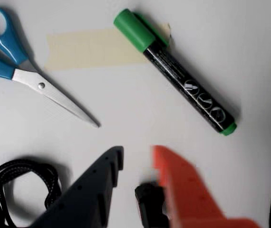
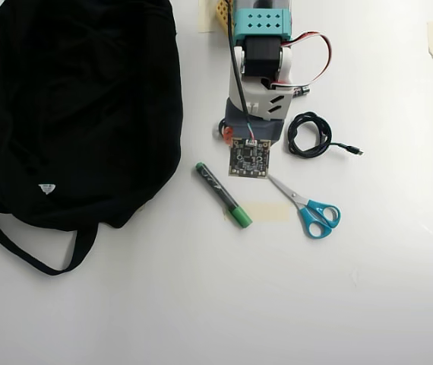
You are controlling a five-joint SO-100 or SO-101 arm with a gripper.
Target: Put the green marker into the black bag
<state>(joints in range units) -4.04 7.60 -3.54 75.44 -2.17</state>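
— Two fingers of the gripper (image 1: 138, 159) show at the bottom of the wrist view, one dark, one orange, slightly apart with nothing between them. The green marker (image 1: 176, 71) lies slanted beyond them on the white tabletop (image 1: 126, 128), its cap over a strip of tape (image 1: 88, 47).

— And beside it?

— Blue-handled scissors (image 1: 35, 76) to the left, a coiled black cable (image 1: 16, 187) in the lower left corner.

— Overhead?

— The marker (image 2: 222, 195) sits between the black bag (image 2: 80, 106) and the scissors (image 2: 308, 209), apart from both. The arm (image 2: 258, 84) hides the gripper, probably to the right of the marker's upper end.
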